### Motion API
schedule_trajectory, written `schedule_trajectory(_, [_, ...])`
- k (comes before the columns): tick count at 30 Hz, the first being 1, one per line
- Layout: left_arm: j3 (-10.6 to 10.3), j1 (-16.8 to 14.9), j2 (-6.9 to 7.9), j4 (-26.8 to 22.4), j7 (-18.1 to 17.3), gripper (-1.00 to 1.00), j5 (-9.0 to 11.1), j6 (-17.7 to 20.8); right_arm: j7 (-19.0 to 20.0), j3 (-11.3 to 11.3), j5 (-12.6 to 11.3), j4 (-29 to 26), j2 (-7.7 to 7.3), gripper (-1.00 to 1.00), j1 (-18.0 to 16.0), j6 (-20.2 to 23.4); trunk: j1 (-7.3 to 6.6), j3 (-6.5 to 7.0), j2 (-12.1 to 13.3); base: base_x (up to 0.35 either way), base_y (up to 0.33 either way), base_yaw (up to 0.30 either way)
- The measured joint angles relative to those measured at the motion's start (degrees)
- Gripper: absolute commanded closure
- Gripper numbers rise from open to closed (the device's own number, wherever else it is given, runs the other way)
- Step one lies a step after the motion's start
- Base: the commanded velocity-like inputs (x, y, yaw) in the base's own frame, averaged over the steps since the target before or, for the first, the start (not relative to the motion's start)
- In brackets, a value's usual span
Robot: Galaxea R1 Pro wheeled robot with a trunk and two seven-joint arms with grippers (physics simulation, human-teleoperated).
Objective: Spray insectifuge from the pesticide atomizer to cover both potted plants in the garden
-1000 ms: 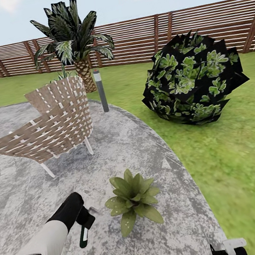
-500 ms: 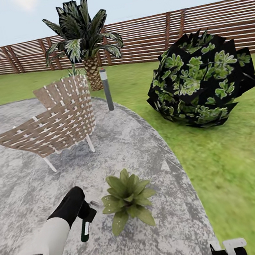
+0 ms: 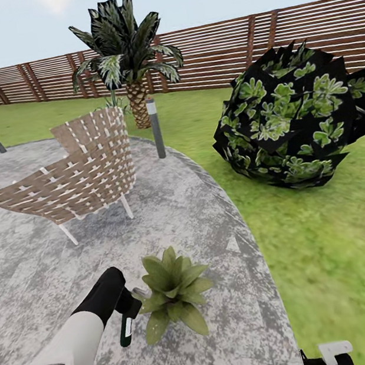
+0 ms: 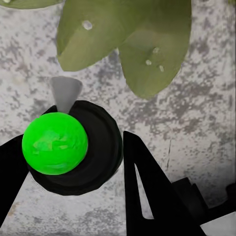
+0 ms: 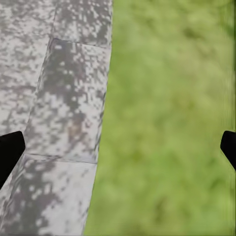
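Observation:
A potted plant (image 3: 169, 292), a low rosette of pointed green leaves, stands on the grey paved patio (image 3: 37, 274) of the garden. My left gripper (image 3: 128, 307) hangs just left of it, shut on the pesticide atomizer (image 3: 126, 329), a dark green bottle pointing downward. In the left wrist view the atomizer (image 4: 55, 142) shows a bright green round top on a black disc between my black fingers (image 4: 147, 187), its grey nozzle aimed at the plant's leaves (image 4: 132, 39), which carry a few droplets. My right gripper (image 3: 326, 356) sits low near the patio's edge, open (image 5: 118, 147) and holding nothing.
A woven brown lounge chair (image 3: 79, 174) stands on the patio behind the plant. Grey bollard lights (image 3: 155, 128) rise at the patio rim. A round dark bush (image 3: 294, 121) sits on the lawn to the right, with a palm (image 3: 128, 60) and a slatted fence (image 3: 277, 40) behind.
The whole view has shifted as the camera moved. The potted plant now lies closer to the atomizer in my left gripper. The right gripper keeps its place.

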Motion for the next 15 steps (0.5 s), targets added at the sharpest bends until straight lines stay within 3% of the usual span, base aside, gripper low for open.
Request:
schedule_trajectory(9, [0.2, 0.0, 0.05, 0.0, 0.0, 1.0, 0.1, 0.0, 0.0, 0.0, 0.0, 0.0, 0.02, -1.0, 0.0, 0.0, 0.01, 0.0, 0.0, -0.194, -0.234, 0.263])
schedule_trajectory(12, [0.2, 0.1, 0.02, 0.5, 0.0, 1.0, 0.1, 0.0, 0.0, 0.0, 0.0, 0.0, 0.02, -1.0, 0.0, 0.0, -0.02, 0.0, 0.0, 0.048, -0.225, 0.264])
schedule_trajectory(15, [0.1, 0.1, 0.3, 0.8, 0.0, 1.0, 0.0, -0.1, 0.0, 0.0, 0.0, 0.0, -0.01, -1.0, 0.0, 0.0, -0.01, 0.0, 0.0, 0.023, -0.055, 0.078])
